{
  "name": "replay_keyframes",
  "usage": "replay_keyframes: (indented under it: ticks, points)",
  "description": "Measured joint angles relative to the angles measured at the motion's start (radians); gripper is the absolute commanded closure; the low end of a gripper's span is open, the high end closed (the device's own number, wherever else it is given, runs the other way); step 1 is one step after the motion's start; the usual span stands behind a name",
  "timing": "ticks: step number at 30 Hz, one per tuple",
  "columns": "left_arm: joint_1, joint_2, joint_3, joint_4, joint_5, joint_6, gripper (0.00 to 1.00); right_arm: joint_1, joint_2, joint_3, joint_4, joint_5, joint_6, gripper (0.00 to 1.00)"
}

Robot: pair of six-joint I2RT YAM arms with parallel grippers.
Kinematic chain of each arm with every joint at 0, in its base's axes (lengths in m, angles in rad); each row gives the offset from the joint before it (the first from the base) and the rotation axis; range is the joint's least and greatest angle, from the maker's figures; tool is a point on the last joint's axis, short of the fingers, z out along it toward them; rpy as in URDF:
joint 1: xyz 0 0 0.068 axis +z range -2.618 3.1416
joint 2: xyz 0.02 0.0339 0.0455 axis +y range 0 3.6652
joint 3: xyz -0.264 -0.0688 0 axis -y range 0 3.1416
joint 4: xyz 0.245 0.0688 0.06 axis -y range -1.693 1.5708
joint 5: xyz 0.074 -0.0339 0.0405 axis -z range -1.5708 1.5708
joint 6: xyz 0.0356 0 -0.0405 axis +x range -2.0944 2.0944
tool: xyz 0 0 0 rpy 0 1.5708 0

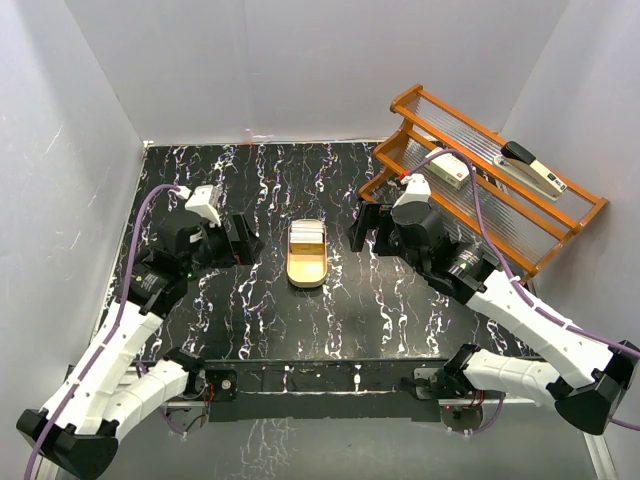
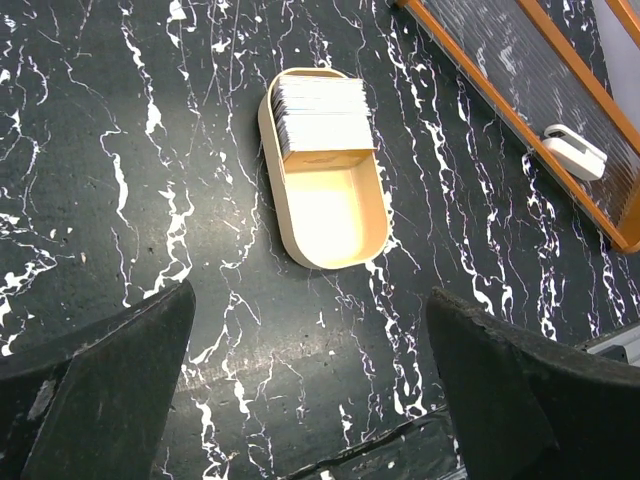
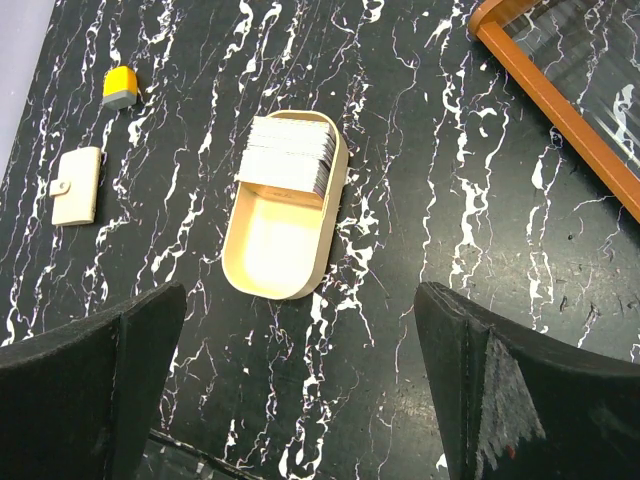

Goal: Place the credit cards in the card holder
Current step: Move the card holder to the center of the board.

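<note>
The credit cards (image 1: 307, 237) are a stack of pale grey-white cards standing at the far end of a gold oval tray (image 1: 307, 270). They also show in the left wrist view (image 2: 320, 118) and the right wrist view (image 3: 288, 155). The card holder (image 3: 77, 186), a small tan wallet folded shut with its tab, lies on the table left of the tray. In the top view my left arm hides it. My left gripper (image 1: 243, 240) is open and empty left of the tray (image 2: 325, 215). My right gripper (image 1: 361, 228) is open and empty right of the tray (image 3: 275, 250).
A wooden rack (image 1: 490, 175) stands at the back right with a white box with a red mark (image 1: 447, 170) and a stapler (image 1: 535, 168) on it. A small yellow and grey object (image 3: 120, 87) lies beyond the card holder. Grey walls enclose the black marbled table (image 1: 330, 320).
</note>
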Motion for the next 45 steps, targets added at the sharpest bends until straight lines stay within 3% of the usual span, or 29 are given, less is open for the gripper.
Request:
replay_keyframes:
  ticks: [10, 18, 20, 28, 37, 45]
  points:
    - [0.0, 0.034, -0.003, -0.003, -0.094, -0.002, 0.01, 0.0, -0.003, -0.018, 0.009, 0.0, 0.001, 0.02]
    - [0.01, 0.256, 0.025, -0.077, -0.259, -0.023, 0.03, 0.0, -0.003, -0.03, 0.014, -0.003, 0.001, 0.02]
    - [0.055, 0.311, 0.034, -0.085, -0.263, -0.029, 0.04, 0.0, -0.003, -0.03, 0.022, -0.007, 0.0, 0.02]
    - [0.407, 0.441, 0.042, -0.058, -0.209, -0.072, 0.04, 0.0, -0.003, -0.03, 0.054, -0.053, -0.001, 0.02]
    - [0.592, 0.6, 0.091, 0.01, -0.199, -0.075, 0.08, -0.001, -0.021, -0.033, 0.102, -0.098, 0.008, 0.03]
    - [0.658, 0.832, 0.167, 0.053, -0.19, -0.054, 0.12, 0.0, -0.049, -0.101, 0.164, -0.192, 0.047, 0.02]
